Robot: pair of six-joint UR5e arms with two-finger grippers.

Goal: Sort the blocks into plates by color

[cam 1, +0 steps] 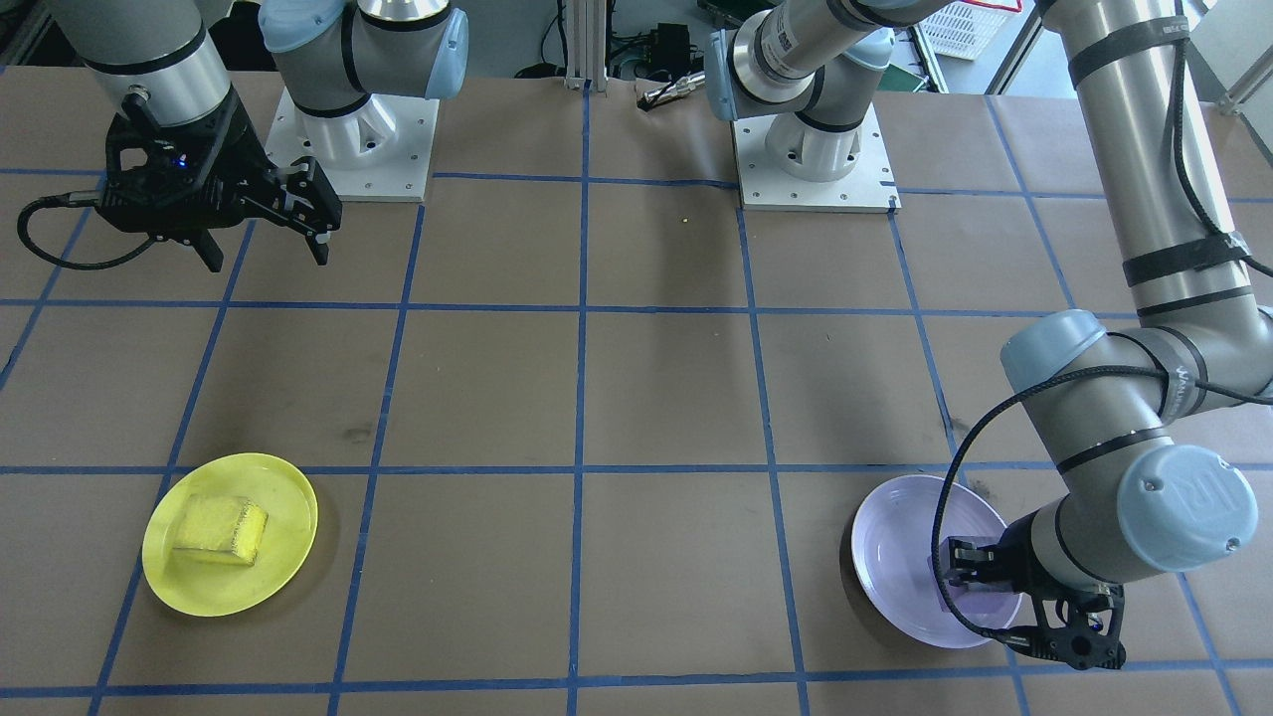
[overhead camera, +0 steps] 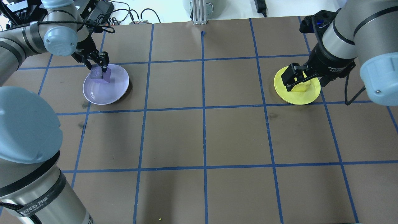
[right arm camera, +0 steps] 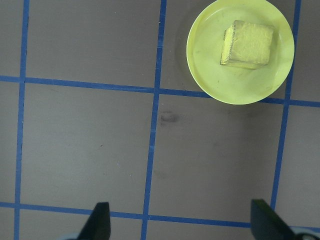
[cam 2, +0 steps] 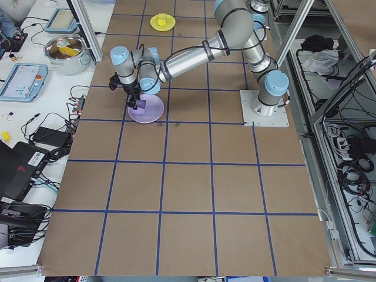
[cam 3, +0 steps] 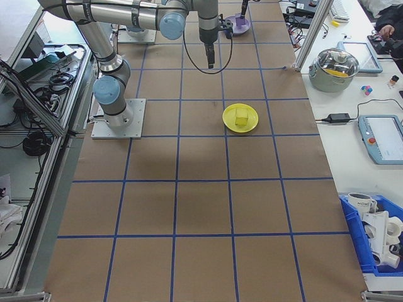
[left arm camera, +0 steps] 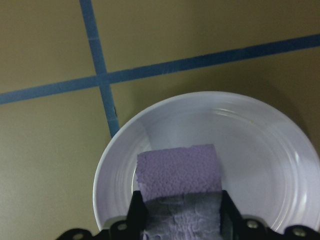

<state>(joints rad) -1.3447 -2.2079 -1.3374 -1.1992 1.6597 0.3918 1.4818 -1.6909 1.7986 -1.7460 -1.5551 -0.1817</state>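
Purple block (left arm camera: 179,187) gripped by left hand (overhead camera: 99,63) over lavender plate (left arm camera: 265,150), perhaps touching; right hand (cam 1: 269,234) wide.

Arm tubes: brushed silver metal, ringed with black bands.
Joint caps: pale blue-grey, rounded — one on the left arm (cam 1: 1183,507) bears a raised logo and small screws.
Lettering: white print on a black band low on the left arm; a white label with dark print on the upper tube.
Bases: white square plates with screw holes along the edges.
Cables: black — one taped along the left arm's tube and looping down to the wrist, another curling from the right arm's wrist.
Left gripper (overhead camera: 99,62): black, two slim fingers.
Right gripper (cam 1: 267,249): black open-frame body with a small blue light; two fingers.
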